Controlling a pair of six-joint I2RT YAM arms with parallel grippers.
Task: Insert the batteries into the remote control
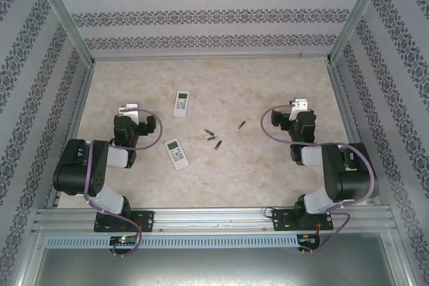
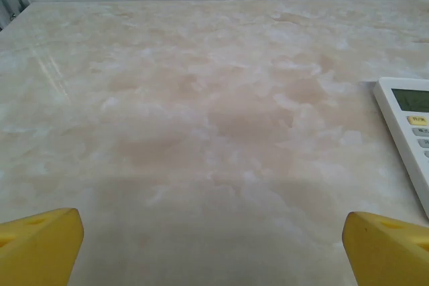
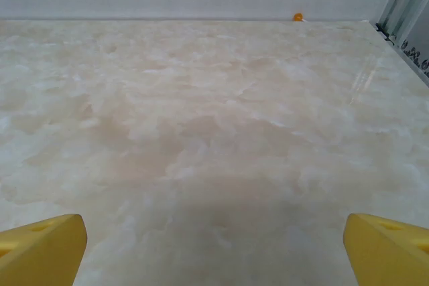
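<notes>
tabletop [image 1: 281, 85] open from batteries [image 1: 213, 138] to far wall [image 1: 214, 25]

beige marbled table [image 1: 268, 85], two remotes [image 1: 181, 103] [image 1: 176, 153], four batteries [image 1: 214, 138]

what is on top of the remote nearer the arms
Nothing rests on the near remote; its display and buttons face up, uncovered. The batteries lie apart on the table to its right. Its underside is hidden against the table.

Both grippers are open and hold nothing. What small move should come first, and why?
Probably swing the right gripper left toward the lone battery. Its jaws stand open and empty, and that battery lies nearest it, apart from the other three batteries clustered to the right of the near remote.
</notes>
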